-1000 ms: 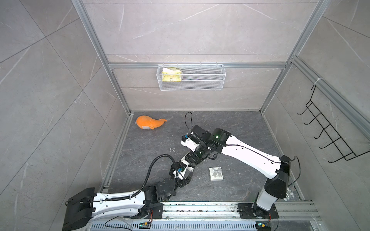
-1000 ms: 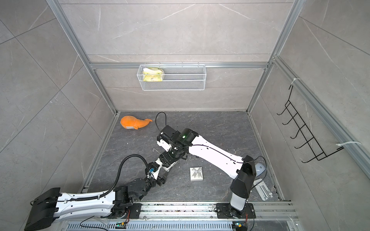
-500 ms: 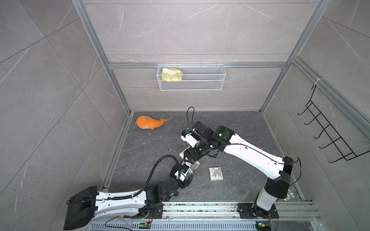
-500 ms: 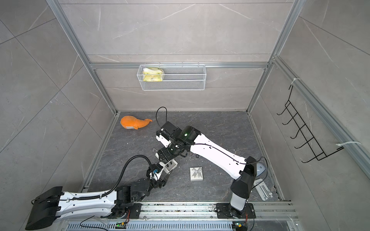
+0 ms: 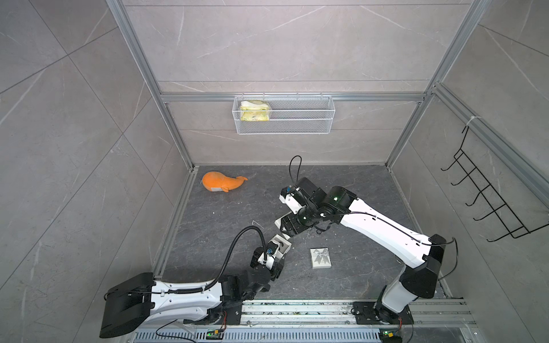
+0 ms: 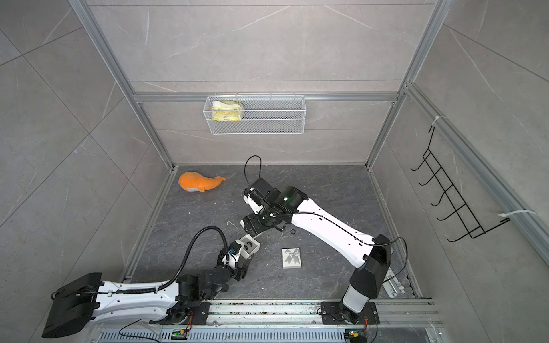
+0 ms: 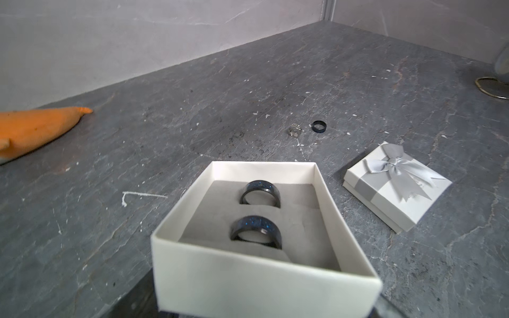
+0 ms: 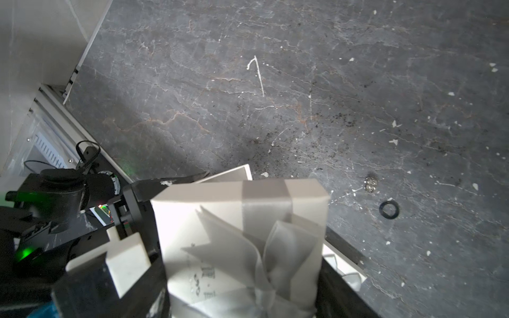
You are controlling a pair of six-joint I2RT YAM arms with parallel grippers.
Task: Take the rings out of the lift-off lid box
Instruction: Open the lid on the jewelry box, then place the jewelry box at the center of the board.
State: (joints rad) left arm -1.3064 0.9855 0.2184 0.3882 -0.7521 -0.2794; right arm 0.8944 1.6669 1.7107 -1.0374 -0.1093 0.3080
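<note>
Left gripper [image 5: 279,259] is clamped on the base of the open lift-off lid box [image 7: 264,278] and holds it tilted above the dark floor [image 7: 137,154]. Its fingers are mostly hidden under the card in the left wrist view, so where exactly they pinch is unclear. The right gripper [image 5: 282,230] grasps the lid [image 8: 248,236], white with a grey ribbon bow, and hangs just beyond the box's far edge.

The lid is off, so the step in hand looks like the extraction itself. Two dark rings stand upright in the grey foam: the far ring [image 7: 261,192] and the near ring [image 7: 256,232]. A third black ring [image 7: 318,127] lies flat on the floor beyond the box, just beside a small silvery ring [image 7: 294,130]. A second, closed gift box [image 7: 396,187] sits near the open box.

Both grippers are occupied, so the next move probably calls for setting the lid down. The right jaws could then narrow and reach into the foam slot for the nearer ring. The rings sit between the two grippers, close to the left one and below the right.
</note>
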